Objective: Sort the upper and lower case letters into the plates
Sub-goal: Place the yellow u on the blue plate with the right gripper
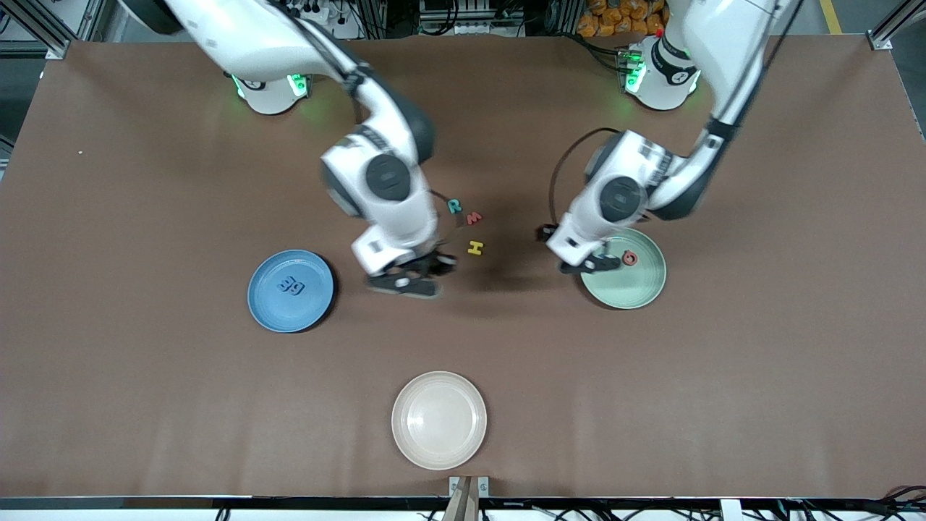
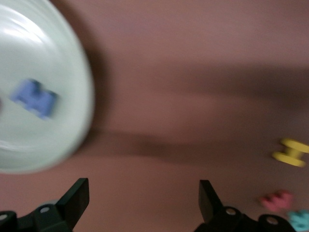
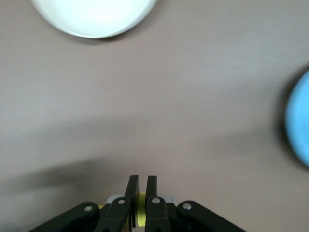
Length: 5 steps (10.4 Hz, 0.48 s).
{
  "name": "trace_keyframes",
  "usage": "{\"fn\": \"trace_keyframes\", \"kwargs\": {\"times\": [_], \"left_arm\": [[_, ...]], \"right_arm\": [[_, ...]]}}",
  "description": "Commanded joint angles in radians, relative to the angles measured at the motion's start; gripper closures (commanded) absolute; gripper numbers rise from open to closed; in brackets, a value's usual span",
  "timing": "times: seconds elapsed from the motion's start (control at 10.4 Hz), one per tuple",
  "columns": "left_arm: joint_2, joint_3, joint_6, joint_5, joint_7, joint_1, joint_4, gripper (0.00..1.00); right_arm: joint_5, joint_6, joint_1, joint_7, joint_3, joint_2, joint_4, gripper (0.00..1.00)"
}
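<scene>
My right gripper (image 1: pixel 405 281) hangs over the table between the blue plate (image 1: pixel 291 291) and the loose letters. It is shut on a small yellow letter (image 3: pixel 141 209) that shows between its fingers (image 3: pixel 142 186). The blue plate holds two blue letters (image 1: pixel 291 286). My left gripper (image 1: pixel 589 264) is open and empty (image 2: pixel 142 191) over the rim of the mint green plate (image 1: pixel 636 286). That plate holds a red letter (image 1: pixel 630 257) and a blue letter (image 2: pixel 34 98). A teal letter (image 1: pixel 455 205), a red letter (image 1: pixel 474 218) and a yellow H (image 1: pixel 475 247) lie on the table between the arms.
A cream-white plate (image 1: pixel 439 420) sits empty near the front edge, nearer the camera than both other plates. It also shows in the right wrist view (image 3: pixel 91 14), with the blue plate's edge (image 3: pixel 299 125). The table is a brown mat.
</scene>
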Motion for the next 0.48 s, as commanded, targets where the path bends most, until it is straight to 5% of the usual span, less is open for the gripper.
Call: {"fn": "trace_keyframes", "kwargs": {"times": [0.0, 0.38], "left_arm": [[0.069, 0.008, 0.022, -0.011, -0.139, -0.096, 0.08, 0.0], [0.192, 0.016, 0.096, 0.147, -0.517, -0.238, 0.157, 0.0]], "right_arm": [[0.095, -0.033, -0.143, -0.195, -0.009, -0.136, -0.216, 1.0], [0.098, -0.02, -0.202, -0.312, -0.158, -0.096, -0.344, 1.0]]}}
